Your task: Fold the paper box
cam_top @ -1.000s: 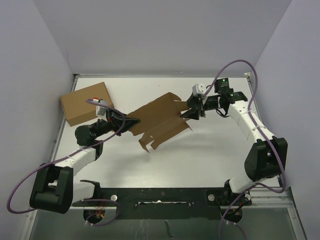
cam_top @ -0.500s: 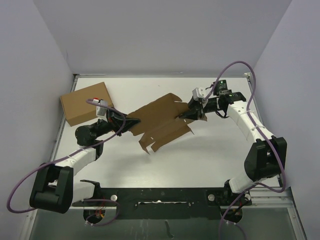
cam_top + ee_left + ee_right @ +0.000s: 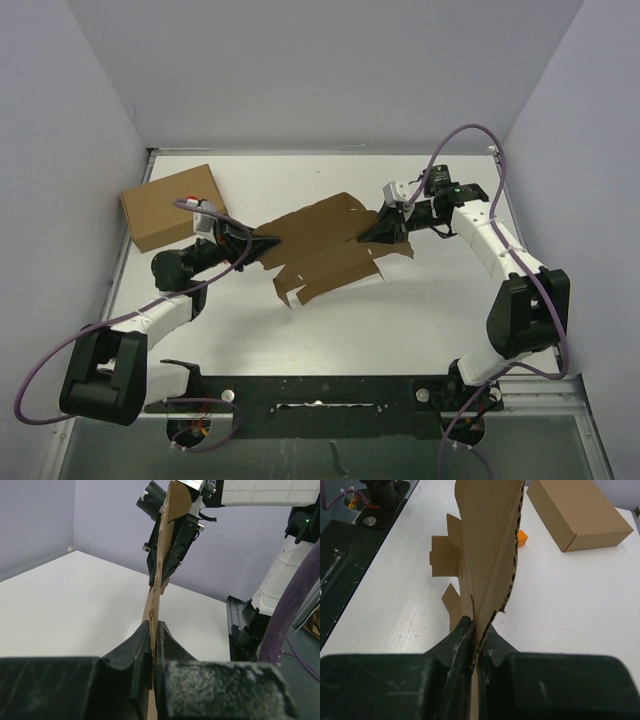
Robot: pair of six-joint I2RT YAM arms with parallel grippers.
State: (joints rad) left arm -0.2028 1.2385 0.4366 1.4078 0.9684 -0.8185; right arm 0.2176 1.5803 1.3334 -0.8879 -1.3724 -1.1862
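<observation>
My left pincer point(image 3: 268, 244) and my right pincer point(image 3: 368, 237) are each clenched on opposite edges of the unfolded paper box point(image 3: 322, 250), which spans between them over the white table's point(image 3: 420, 310) middle.

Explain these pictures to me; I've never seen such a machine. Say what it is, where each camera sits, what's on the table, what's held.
It is two robot arms bolted at the near edge of a white table. One picture looks down from above and behind them; the other two come from a camera on each wrist, looking along that arm's fingers. The left gripper and the right gripper are shut on opposite ends of the paper box, a flat brown cut-out with flaps. A larger closed cardboard box lies far left; a tiny orange cube sits there too.
</observation>
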